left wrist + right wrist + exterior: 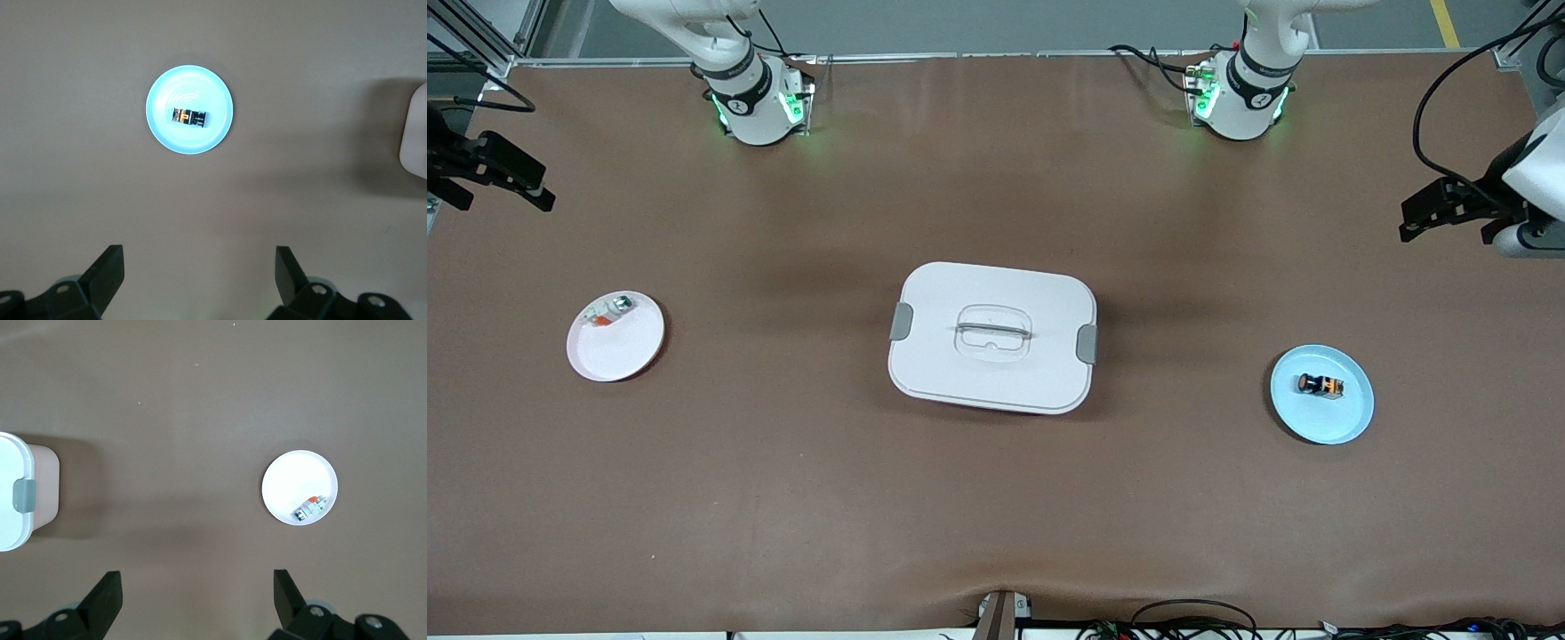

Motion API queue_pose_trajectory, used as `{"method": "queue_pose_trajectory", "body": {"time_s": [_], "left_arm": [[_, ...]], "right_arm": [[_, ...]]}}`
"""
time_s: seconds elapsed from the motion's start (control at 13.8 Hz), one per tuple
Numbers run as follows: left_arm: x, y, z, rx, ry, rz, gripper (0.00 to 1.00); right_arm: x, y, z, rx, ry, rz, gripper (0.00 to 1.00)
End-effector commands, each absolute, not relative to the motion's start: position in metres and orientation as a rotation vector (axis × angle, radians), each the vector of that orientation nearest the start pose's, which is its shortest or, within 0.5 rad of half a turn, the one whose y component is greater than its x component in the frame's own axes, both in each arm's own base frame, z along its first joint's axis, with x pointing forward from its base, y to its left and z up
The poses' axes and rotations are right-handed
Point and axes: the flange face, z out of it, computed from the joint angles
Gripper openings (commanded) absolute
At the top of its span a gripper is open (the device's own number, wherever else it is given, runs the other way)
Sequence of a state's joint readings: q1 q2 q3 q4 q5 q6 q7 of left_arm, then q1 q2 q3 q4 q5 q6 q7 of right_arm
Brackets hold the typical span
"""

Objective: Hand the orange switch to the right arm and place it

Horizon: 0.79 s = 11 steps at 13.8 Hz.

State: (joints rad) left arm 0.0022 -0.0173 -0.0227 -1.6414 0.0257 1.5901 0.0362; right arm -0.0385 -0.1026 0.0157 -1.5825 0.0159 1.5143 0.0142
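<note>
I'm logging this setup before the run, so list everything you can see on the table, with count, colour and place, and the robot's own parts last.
table: one, brown, under everything.
lidded box: one, white with grey clips, at the middle of the table.
blue plate: one, light blue, toward the left arm's end of the table.
orange switch: one, black and orange, lying on the blue plate.
white plate: one, white, toward the right arm's end of the table.
small part: one, whitish with red and green bits, on the white plate near its rim.
left tool: one, black, open, up over bare table at the left arm's end.
right tool: one, black, open, up over bare table at the right arm's end.
</note>
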Motion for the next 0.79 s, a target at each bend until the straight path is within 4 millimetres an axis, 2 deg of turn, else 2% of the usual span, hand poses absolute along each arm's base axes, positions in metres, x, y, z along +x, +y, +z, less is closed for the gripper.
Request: {"method": "queue_pose_trajectory", "body": {"time_s": [0.0, 0.29, 0.72], "left_arm": [[0.564, -0.001, 0.589, -3.107, 0.09, 0.098, 1.0], [0.594, 0.0, 0.53, -3.105, 0.106, 0.139, 1.0], [0.613, 0.014, 0.444, -3.097, 0.113, 0.086, 1.0]], "right_arm": [[0.511, -0.013, 0.673, -3.122, 0.084, -0.07, 1.0], [0.512, -0.014, 0.672, -3.122, 0.084, -0.065, 1.0], [0.512, -0.011, 0.672, -3.123, 0.077, -0.067, 1.0]]}}
